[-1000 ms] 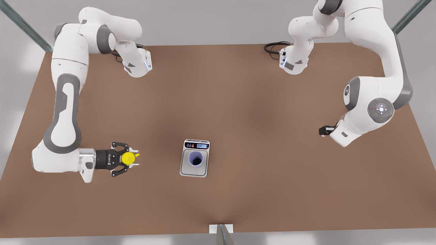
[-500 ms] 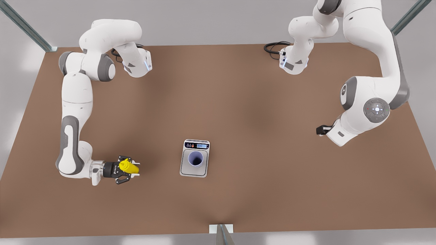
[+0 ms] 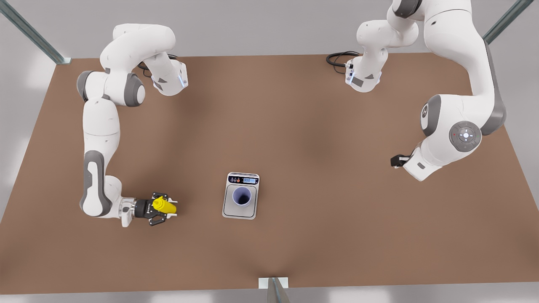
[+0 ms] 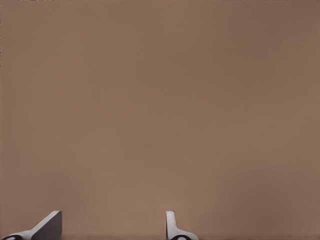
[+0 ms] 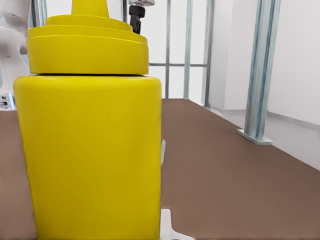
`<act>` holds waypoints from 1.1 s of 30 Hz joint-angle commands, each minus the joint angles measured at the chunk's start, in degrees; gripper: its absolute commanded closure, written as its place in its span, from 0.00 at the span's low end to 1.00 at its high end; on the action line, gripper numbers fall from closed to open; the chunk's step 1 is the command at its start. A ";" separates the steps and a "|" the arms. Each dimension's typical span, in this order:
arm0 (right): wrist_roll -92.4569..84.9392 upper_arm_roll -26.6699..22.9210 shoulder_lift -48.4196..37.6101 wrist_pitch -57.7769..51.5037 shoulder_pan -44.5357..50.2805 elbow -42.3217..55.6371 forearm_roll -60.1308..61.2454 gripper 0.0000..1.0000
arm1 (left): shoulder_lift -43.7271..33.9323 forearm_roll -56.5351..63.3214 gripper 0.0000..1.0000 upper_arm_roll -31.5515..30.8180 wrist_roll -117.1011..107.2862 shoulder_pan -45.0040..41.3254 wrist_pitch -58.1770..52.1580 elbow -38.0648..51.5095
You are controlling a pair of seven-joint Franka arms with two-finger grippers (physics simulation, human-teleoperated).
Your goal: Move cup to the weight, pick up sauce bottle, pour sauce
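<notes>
The yellow sauce bottle [image 3: 163,206] stands low over the table at the front view's left, with my right gripper [image 3: 172,208] shut on its body. Close up in the right wrist view, the sauce bottle [image 5: 90,150] is upright and one finger [image 5: 168,225] lies against its side. The lavender cup [image 3: 241,196] rests upright on the silver scale [image 3: 229,211] at mid-table, its inside dark. At the front view's right my left gripper [image 3: 396,160] waits above bare table; in the left wrist view the left gripper [image 4: 112,220] is open and holds nothing. No sauce drops are visible.
A black cable [image 3: 339,59] coils beside the arm base at the back right. Metal frame posts [image 5: 257,75] stand at the table corners, and a small bracket [image 3: 273,283] sits at the front edge. Bare brown table lies between bottle and scale.
The right arm has come down towards the table with the bottle in its grip, shifting slightly toward the front edge. The left arm has barely moved; cup and scale are unchanged.
</notes>
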 commanded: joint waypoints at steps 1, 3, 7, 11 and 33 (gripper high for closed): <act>-0.27 -0.03 0.03 -0.53 0.00 0.11 -1.21 0.51 | 0.00 0.01 0.00 0.00 -0.04 0.00 0.00 0.00; -0.36 -0.03 0.20 -0.53 -0.09 0.11 -1.21 0.49 | 0.00 0.01 0.00 0.00 -0.04 0.00 0.00 0.00; 0.26 -0.03 0.38 -0.53 -0.09 0.11 -0.95 0.00 | 0.00 0.01 0.00 0.00 -0.04 0.00 0.00 0.00; 0.34 -0.03 0.38 -0.53 -0.09 -0.07 -0.95 0.00 | 0.00 0.01 0.00 0.00 0.05 0.00 0.00 0.00; 76.41 -1.18 -30.01 -9.96 4.82 15.42 -54.54 0.00 | -0.09 0.10 0.00 0.00 0.14 -0.09 -0.09 0.53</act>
